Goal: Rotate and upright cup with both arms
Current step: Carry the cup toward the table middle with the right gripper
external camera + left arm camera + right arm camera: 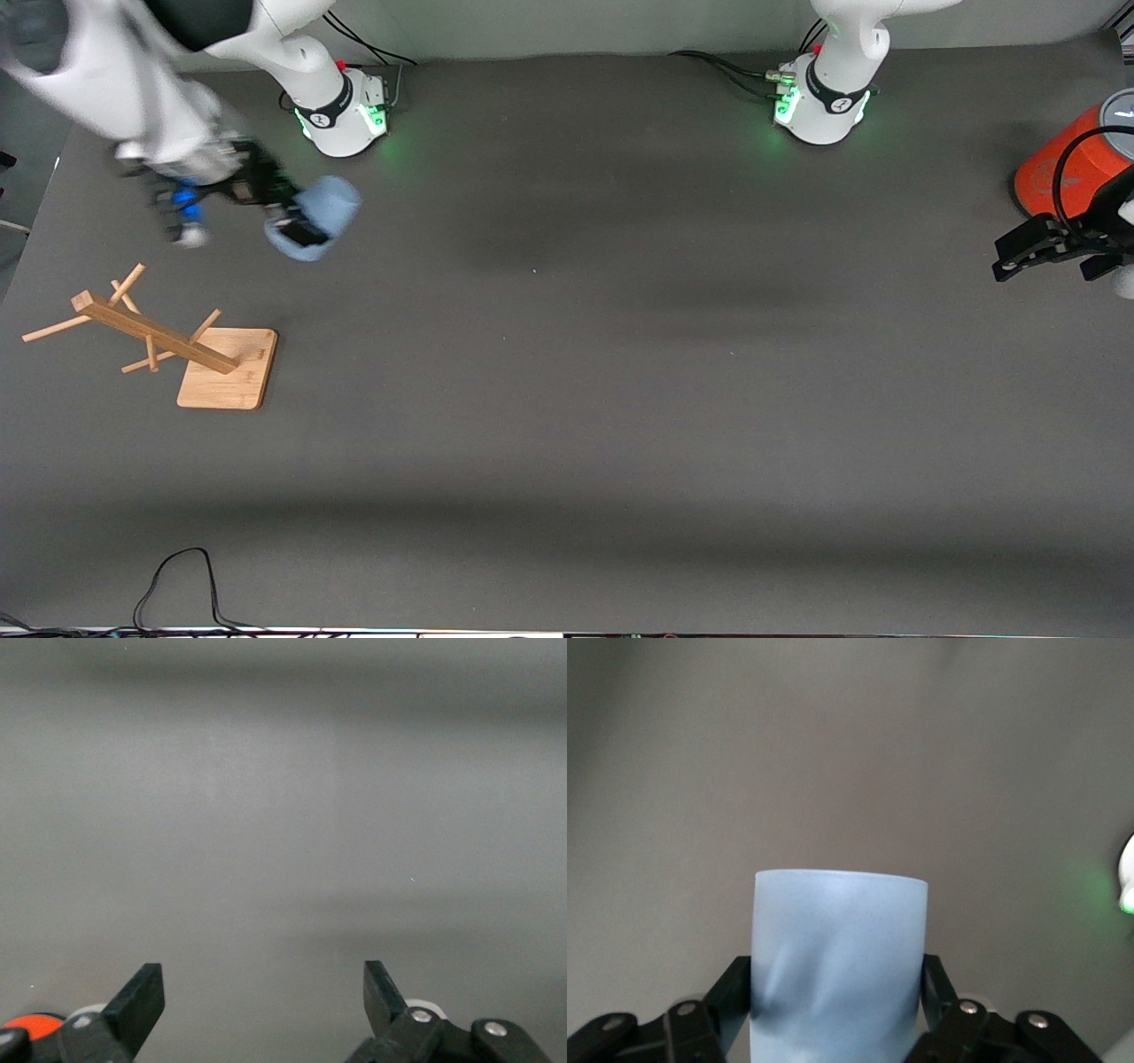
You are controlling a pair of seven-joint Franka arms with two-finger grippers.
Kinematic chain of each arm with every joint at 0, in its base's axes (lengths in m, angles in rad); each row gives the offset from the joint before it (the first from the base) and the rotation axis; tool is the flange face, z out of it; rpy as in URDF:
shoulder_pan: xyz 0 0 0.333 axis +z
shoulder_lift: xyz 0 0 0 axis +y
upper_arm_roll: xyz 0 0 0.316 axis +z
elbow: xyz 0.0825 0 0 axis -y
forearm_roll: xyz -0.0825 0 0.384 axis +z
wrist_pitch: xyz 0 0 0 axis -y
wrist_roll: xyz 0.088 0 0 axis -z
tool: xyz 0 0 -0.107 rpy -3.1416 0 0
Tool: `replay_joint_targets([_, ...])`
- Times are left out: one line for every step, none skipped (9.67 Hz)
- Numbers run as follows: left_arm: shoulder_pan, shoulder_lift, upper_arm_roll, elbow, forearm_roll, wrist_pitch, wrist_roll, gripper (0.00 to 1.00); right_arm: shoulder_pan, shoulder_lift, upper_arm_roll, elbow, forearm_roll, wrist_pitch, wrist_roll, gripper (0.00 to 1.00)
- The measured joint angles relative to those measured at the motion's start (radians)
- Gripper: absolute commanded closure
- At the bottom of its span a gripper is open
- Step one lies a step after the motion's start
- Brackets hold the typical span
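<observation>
The light-blue cup [317, 217] is held on its side in the air by my right gripper [297, 226], over the table close to the right arm's base. In the right wrist view the cup [840, 966] fills the space between the two black fingers [733, 992], which press on its sides. My left gripper [1050, 248] is open and empty, over the table edge at the left arm's end, beside the orange cylinder. In the left wrist view the left gripper [264, 1001] has its fingers wide apart over bare table.
A wooden cup rack [164, 341] on a square bamboo base lies nearer the front camera than the held cup, at the right arm's end. A large orange cylinder with a grey lid [1076, 164] stands at the left arm's end. A black cable [182, 580] lies at the front edge.
</observation>
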Motion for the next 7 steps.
replay_joint_targets([0.0, 0.0, 0.001, 0.0, 0.0, -0.001, 0.0, 0.0, 0.076, 0.041, 0.002, 0.004, -0.008, 0.044, 0.124, 0.47])
replay_joint_targets([0.001, 0.0, 0.002, 0.0, 0.0, -0.01, 0.0, 0.0, 0.152, 0.101, 0.002, 0.024, -0.023, 0.081, 0.247, 0.47])
replay_joint_targets([0.001, 0.0, 0.004, -0.002, 0.0, -0.022, 0.0, 0.0, 0.223, 0.182, 0.003, 0.071, -0.031, 0.102, 0.368, 0.47])
replay_joint_targets([0.001, 0.002, 0.005, -0.005, -0.001, -0.024, 0.0, 0.0, 0.284, 0.284, 0.003, 0.146, -0.034, 0.112, 0.481, 0.48])
replay_joint_targets([0.001, 0.005, 0.004, -0.012, -0.002, -0.024, 0.0, 0.0, 0.337, 0.406, 0.004, 0.245, -0.036, 0.114, 0.589, 0.49])
replay_joint_targets([0.001, 0.006, 0.004, -0.014, -0.002, -0.024, 0.0, 0.0, 0.373, 0.526, 0.004, 0.346, -0.037, 0.116, 0.674, 0.49])
replay_joint_targets([0.001, 0.006, 0.004, -0.014, -0.002, -0.024, 0.0, 0.0, 0.395, 0.636, 0.004, 0.437, -0.037, 0.116, 0.738, 0.49])
